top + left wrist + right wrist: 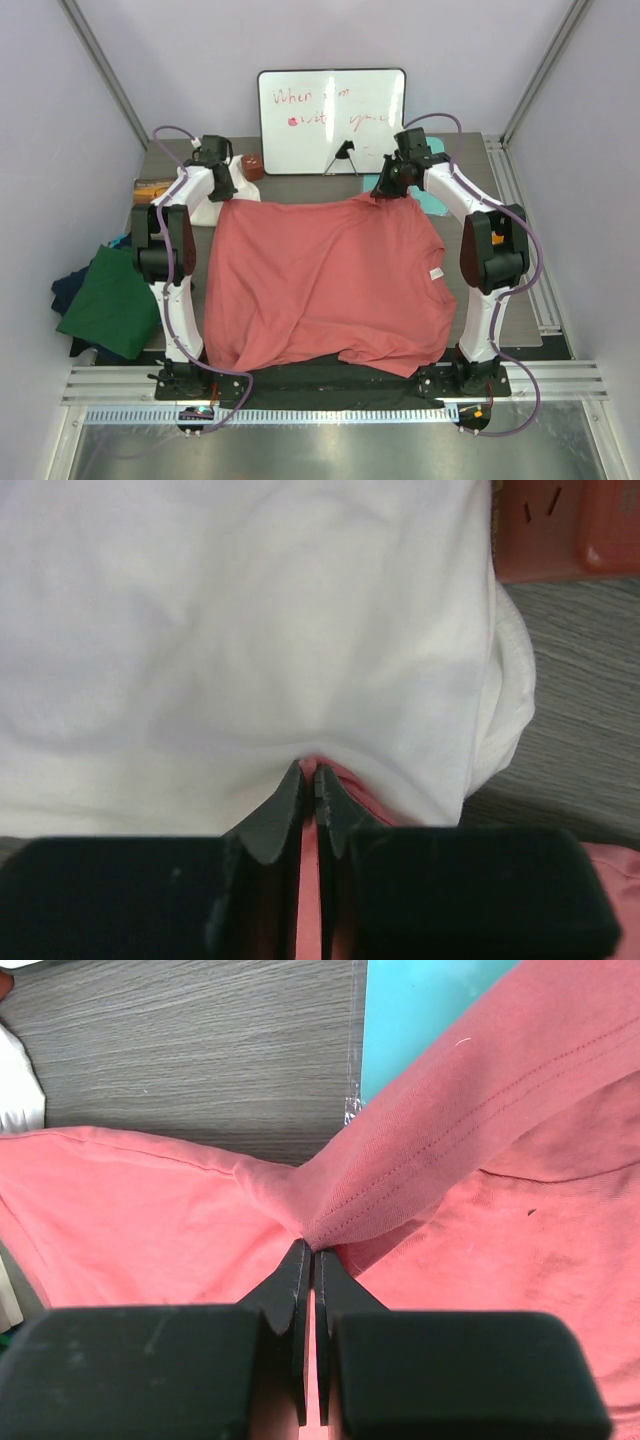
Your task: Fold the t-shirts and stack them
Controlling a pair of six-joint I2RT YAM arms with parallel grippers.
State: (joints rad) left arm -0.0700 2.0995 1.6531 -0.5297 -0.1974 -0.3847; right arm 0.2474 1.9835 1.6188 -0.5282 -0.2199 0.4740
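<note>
Fig.: L claw [228, 196] & R claw [386, 192] each clamp far edge of pink shirt [320, 280]; body lies nearward on tabletop [300, 185].

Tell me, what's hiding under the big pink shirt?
The grey table shows around the pink shirt, and a teal mat pokes out from under its far right corner. Whatever lies beneath the middle is covered, so I cannot tell.
</note>
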